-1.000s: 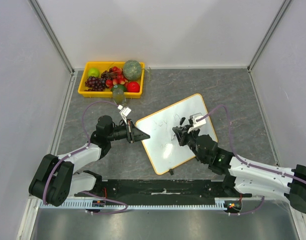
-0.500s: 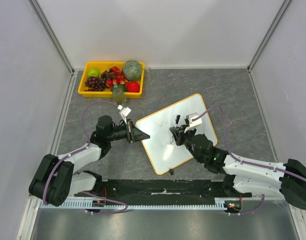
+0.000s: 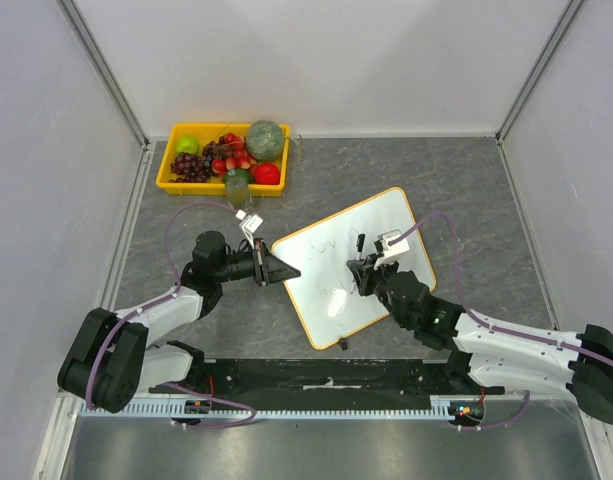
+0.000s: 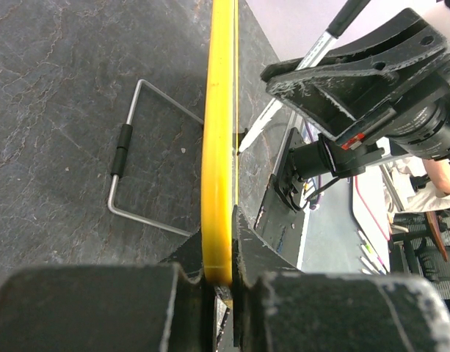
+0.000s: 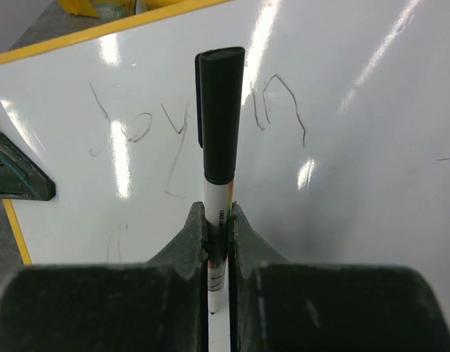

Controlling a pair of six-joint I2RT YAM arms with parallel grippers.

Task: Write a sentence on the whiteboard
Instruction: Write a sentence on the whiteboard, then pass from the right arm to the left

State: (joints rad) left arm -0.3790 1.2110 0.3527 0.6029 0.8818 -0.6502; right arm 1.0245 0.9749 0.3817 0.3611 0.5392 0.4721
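Whiteboard under right end effector's marker

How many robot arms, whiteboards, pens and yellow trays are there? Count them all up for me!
Robot arms: 2
Whiteboard: 1
Pen: 1
Yellow tray: 1
Total: 5
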